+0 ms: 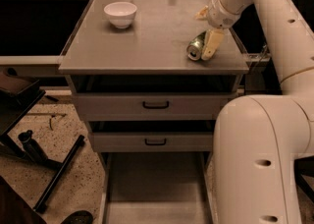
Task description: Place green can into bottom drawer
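Gripper [203,34] at the green can [196,47], near the front right corner of the cabinet top [147,46].
Camera view: the can lies on its side, a silver end facing the front edge. It looks light, thin-walled and slick, apt to roll or dent, so a moderate pinch across its round middle seems best. The jaws stand spread and grip nothing, with one finger [211,46] touching the can's right flank. The bottom drawer [157,183] stands pulled out below.
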Tool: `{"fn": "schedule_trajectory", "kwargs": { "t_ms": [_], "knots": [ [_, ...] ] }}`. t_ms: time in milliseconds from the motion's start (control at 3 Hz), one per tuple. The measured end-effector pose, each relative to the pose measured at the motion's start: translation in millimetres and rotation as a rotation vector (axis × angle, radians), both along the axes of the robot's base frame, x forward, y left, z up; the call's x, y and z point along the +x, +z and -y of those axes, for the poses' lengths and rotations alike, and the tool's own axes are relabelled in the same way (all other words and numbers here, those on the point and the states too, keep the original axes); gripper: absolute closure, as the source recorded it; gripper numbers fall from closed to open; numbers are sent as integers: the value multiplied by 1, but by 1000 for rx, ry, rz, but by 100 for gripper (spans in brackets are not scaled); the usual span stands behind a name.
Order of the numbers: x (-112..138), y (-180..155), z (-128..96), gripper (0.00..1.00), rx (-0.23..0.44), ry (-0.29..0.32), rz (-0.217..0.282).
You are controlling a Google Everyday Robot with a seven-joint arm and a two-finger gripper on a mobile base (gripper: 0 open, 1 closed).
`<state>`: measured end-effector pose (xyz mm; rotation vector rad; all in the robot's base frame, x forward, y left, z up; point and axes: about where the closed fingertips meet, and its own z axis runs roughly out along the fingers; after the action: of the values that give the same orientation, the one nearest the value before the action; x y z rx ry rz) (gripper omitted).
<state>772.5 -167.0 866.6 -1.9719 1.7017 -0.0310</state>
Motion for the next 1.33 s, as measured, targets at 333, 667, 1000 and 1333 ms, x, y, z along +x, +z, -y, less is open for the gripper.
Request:
{"fn": "schedule_trajectory", "kwargs": {
  "t_ms": [333, 667, 1000, 1333],
  "knots": [
    [0, 0, 0, 41, 0, 0, 0],
    [0, 0, 0, 65, 0, 0, 0],
    [-2, 1, -4, 88, 18, 4, 2],
    [-17, 31, -9, 100, 59, 4, 61]
  ]
}}
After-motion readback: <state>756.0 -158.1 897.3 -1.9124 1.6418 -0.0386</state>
